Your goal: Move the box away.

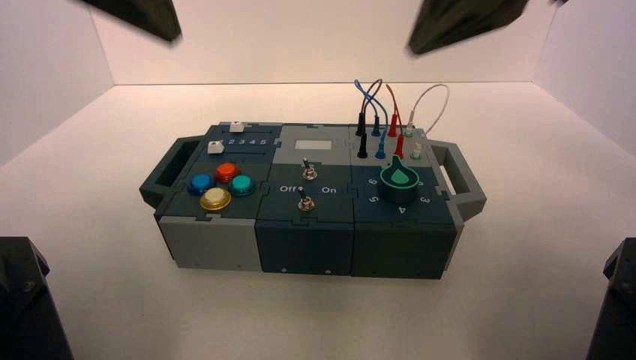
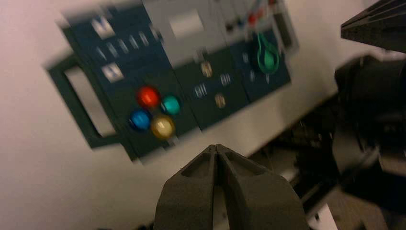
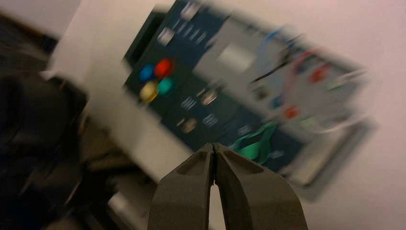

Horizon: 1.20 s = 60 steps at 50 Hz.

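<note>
The box [image 1: 307, 240] stands in the middle of the white table, dark teal and grey, with a handle at its left end [image 1: 166, 174] and at its right end [image 1: 457, 176]. On top are four coloured buttons [image 1: 221, 186], two toggle switches [image 1: 306, 186], a green dial [image 1: 399, 180] and plugged coloured wires [image 1: 390, 112]. Both arms hang high above the table's far side, the left arm [image 1: 139, 15] and the right arm [image 1: 469, 21], apart from the box. My left gripper [image 2: 216, 147] is shut and empty. My right gripper [image 3: 213, 146] is shut and empty. The box shows below each [image 2: 182, 76] [image 3: 230, 91].
White walls close the table at the back and both sides. Dark robot base parts stand at the near left corner [image 1: 26, 300] and near right corner [image 1: 615, 300]. Dark arm parts [image 2: 373, 96] fill one side of the left wrist view.
</note>
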### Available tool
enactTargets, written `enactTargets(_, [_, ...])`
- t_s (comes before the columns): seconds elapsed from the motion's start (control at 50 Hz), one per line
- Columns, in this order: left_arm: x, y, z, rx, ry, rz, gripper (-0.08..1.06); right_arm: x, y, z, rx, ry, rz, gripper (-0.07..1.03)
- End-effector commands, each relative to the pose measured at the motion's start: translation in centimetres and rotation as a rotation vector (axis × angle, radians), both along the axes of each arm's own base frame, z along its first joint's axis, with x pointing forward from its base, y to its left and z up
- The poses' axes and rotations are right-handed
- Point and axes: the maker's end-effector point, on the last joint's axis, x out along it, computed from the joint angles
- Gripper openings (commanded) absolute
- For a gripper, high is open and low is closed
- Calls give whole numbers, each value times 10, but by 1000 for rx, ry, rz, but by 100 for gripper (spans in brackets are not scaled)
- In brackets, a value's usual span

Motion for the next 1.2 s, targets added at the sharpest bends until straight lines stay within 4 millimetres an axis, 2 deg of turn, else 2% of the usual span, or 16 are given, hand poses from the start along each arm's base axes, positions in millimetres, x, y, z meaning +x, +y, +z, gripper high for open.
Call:
enactTargets(0.02, [-13, -6, -12, 0, 63, -17, -3, -15, 18, -12, 2, 78, 47, -2])
enactTargets(0.2, [-30, -5, -40, 55, 147, -45, -3, -35, 24, -41, -30, 180, 67, -2])
enactTargets(0.56, [-46, -13, -68, 145, 239, -116, -3, -65, 21, -77, -87, 334, 73, -2])
enactTargets(0.88, [-56, -22, -99, 225, 306, -158, -3, -84, 13, -91, -103, 416, 58, -2])
enactTargets(1.2, [-48, -28, -123, 287, 339, -156, -3, -90, 11, -99, -137, 470, 54, -2])
